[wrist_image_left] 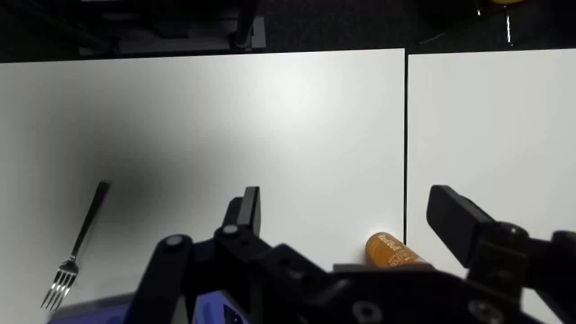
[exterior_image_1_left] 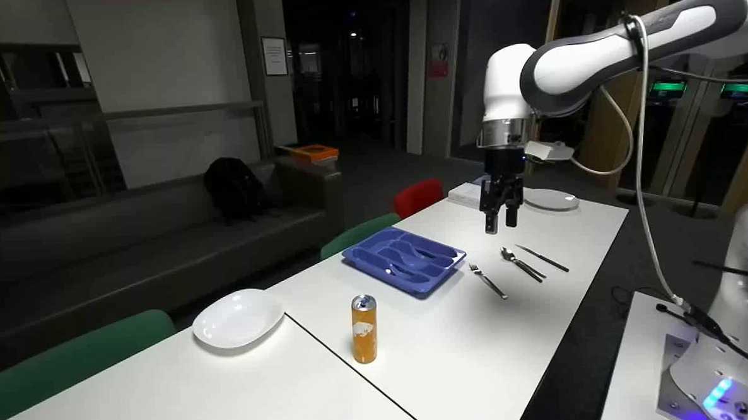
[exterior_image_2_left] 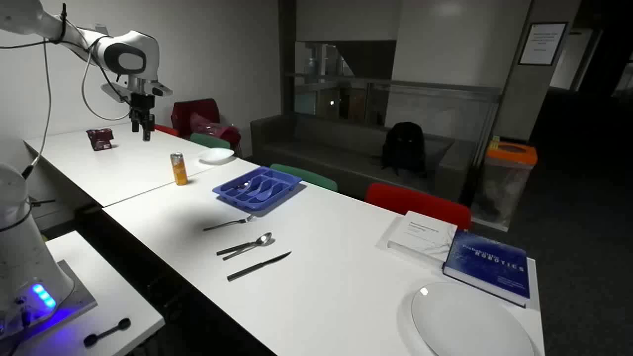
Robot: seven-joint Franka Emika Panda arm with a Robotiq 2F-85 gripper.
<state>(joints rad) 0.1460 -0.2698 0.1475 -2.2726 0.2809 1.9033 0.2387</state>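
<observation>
The gripper point(wrist_image_left: 346, 209) is held above the white table point(exterior_image_1_left: 418, 347), pointed down, with its jaws parted wide and nothing gripped; through the gap, in the wrist view, bare tabletop and part of an orange can point(wrist_image_left: 389, 249) are seen below. In both exterior views the can is shown upright on the table, just beside the dark seam point(wrist_image_left: 406, 112) by which the top is divided. A blue tray point(exterior_image_1_left: 380, 275) with shaped compartments is placed near the can, on the same side of the seam; in the wrist view most of it is hidden by the gripper. Just beside the tray a fork point(exterior_image_2_left: 227, 224) is laid, its tines turned toward it. Farther along, a spoon point(exterior_image_2_left: 242, 246) and then a knife point(exterior_image_2_left: 252, 268) are set out; a second spoon is laid against the first. Across the seam a white bowl point(exterior_image_1_left: 238, 317) is placed near the table's edge. At the opposite end a plate point(exterior_image_2_left: 465, 316), a white book point(exterior_image_2_left: 423, 235) and a blue book point(exterior_image_2_left: 487, 264) are grouped.
</observation>
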